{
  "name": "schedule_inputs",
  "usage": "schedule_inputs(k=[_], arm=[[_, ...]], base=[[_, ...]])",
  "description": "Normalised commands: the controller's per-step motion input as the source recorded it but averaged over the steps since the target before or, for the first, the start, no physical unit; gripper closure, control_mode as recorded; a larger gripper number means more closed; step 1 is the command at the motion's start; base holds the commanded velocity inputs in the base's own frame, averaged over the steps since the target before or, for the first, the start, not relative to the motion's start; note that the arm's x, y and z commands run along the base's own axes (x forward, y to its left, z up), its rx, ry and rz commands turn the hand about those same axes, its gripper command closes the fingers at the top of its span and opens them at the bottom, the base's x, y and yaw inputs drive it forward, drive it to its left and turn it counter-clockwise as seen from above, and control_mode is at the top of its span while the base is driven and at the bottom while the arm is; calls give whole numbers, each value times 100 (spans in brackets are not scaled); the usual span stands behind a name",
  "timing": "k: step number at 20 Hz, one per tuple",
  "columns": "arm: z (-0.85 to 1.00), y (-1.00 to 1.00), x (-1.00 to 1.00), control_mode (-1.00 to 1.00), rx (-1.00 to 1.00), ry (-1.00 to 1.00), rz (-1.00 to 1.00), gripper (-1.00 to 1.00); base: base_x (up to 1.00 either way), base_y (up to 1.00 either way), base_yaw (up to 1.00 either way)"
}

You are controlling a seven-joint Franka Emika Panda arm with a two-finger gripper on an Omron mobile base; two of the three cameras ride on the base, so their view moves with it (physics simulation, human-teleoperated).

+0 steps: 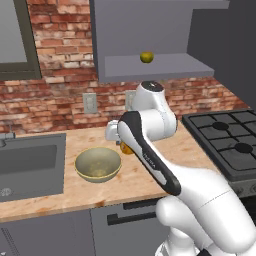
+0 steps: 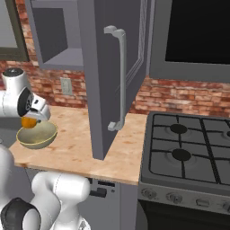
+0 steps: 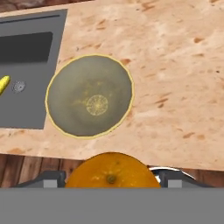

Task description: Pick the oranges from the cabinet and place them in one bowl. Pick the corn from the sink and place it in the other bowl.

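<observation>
at the far left lies the sink (image 3: 26,74), dark and recessed, with the corn (image 3: 4,84) showing as a yellow sliver by the drain. next to it on the tabletop (image 3: 175,65) sits one bowl (image 3: 89,95), empty. the tool (image 3: 111,177) hangs above the bowl's near side, pinching the bright orange (image 3: 111,170) between its fingers. to do this step well, i judge the fruit should be carried over the bowl's middle, brought low, and only then let go, so it does not bounce off the rim or roll toward the sink. the tabletop is pale mottled wood, bare around the bowl. above it, the open cabinet (image 1: 150,65) holds the yellow-green orange (image 1: 146,57) on its grey shelf. behind is a red brick wall (image 1: 60,45), and at the right a black gas stove (image 1: 230,140).
</observation>
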Motion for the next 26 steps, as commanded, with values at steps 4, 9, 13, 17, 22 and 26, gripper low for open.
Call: schedule_inputs(k=[4,9,13,17,22,26], arm=[[-42,22,33,-100,0,10,0,100],[-19,20,46,-100,0,5,0,100],[-9,17,49,-100,0,4,0,100],[-5,14,47,-100,0,5,0,100],[-19,18,28,-100,0,9,0,100],[-29,29,0,-100,0,7,0,100]], base=[[0,0,0],[0,0,0],[0,0,0],[0,0,0],[0,0,0],[0,0,0]])
